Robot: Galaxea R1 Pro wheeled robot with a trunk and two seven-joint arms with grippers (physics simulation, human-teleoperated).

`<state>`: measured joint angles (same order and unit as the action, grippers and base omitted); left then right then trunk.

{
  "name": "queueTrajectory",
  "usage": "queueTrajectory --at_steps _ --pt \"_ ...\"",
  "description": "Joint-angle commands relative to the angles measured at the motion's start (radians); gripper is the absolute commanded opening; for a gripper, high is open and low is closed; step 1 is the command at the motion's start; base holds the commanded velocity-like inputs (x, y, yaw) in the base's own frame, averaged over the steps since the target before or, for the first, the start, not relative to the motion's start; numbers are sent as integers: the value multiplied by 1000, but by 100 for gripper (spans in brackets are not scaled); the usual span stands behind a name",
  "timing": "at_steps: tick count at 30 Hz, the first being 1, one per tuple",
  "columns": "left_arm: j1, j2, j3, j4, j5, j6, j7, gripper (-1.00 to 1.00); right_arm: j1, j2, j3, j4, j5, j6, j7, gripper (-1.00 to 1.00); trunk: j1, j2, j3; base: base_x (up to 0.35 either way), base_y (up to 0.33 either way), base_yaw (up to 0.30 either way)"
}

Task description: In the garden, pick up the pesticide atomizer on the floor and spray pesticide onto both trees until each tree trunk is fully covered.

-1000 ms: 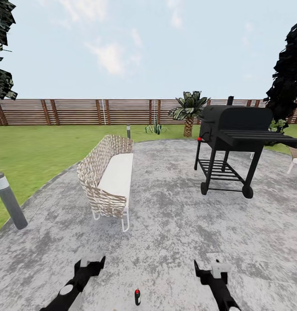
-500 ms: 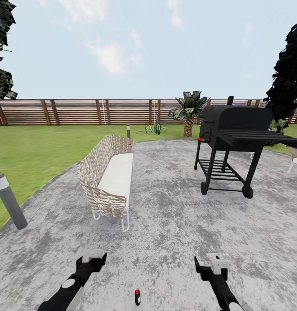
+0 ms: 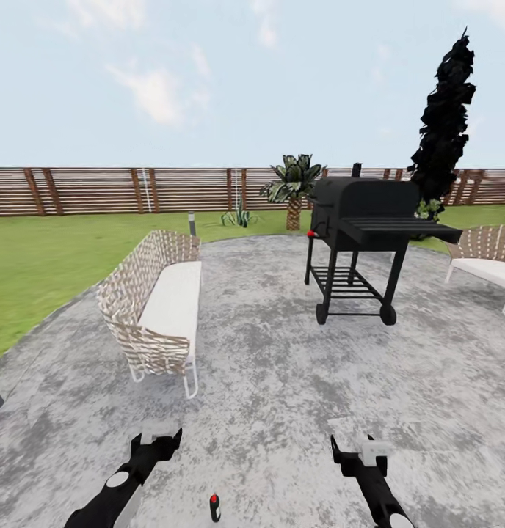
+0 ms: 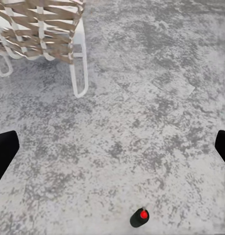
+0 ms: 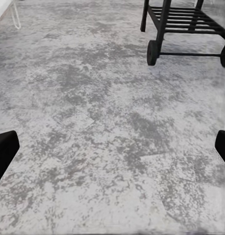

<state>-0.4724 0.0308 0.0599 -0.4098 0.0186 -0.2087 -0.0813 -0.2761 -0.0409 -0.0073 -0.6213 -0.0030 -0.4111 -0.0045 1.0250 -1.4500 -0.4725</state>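
Observation:
The pesticide atomizer (image 3: pixel 214 507), a small dark bottle with a red top, stands upright on the paved floor close in front of me, between my two arms. It also shows from above in the left wrist view (image 4: pixel 139 217). My left gripper (image 3: pixel 155 440) hangs open above the paving, up and to the left of the bottle, holding nothing. Off to the right, my right gripper (image 3: pixel 353 449) is open and empty too. A tall dark tree (image 3: pixel 443 125) rises behind the grill at the far right. A small palm (image 3: pixel 293 183) grows by the fence.
A wicker bench (image 3: pixel 153 308) with a white cushion stands left of centre. A black wheeled grill (image 3: pixel 362 235) stands right of centre, its wheels in the right wrist view (image 5: pixel 152 53). Another wicker seat (image 3: pixel 487 253) sits at the right edge. Lawn and a wooden fence (image 3: pixel 135 189) lie beyond.
The whole picture has slid left, so the camera has turned right. The tree at the left edge has left the view. Both arms keep their place in the picture.

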Motion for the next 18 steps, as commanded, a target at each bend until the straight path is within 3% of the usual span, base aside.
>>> queueTrajectory --at_steps 1,11,18 --pt "0 0 0 0 0 0 1 100 0 0 0 0 0 0 0 100 0 0 -1 0 0 -238" --pt "0 0 0 0 0 5 2 100 0 1 0 0 -1 0 0 100 31 -56 -39 0 0 -194" --pt "-1 0 0 0 0 9 4 100 0 1 -1 -1 -2 0 -1 100 57 -105 -71 0 0 -79"
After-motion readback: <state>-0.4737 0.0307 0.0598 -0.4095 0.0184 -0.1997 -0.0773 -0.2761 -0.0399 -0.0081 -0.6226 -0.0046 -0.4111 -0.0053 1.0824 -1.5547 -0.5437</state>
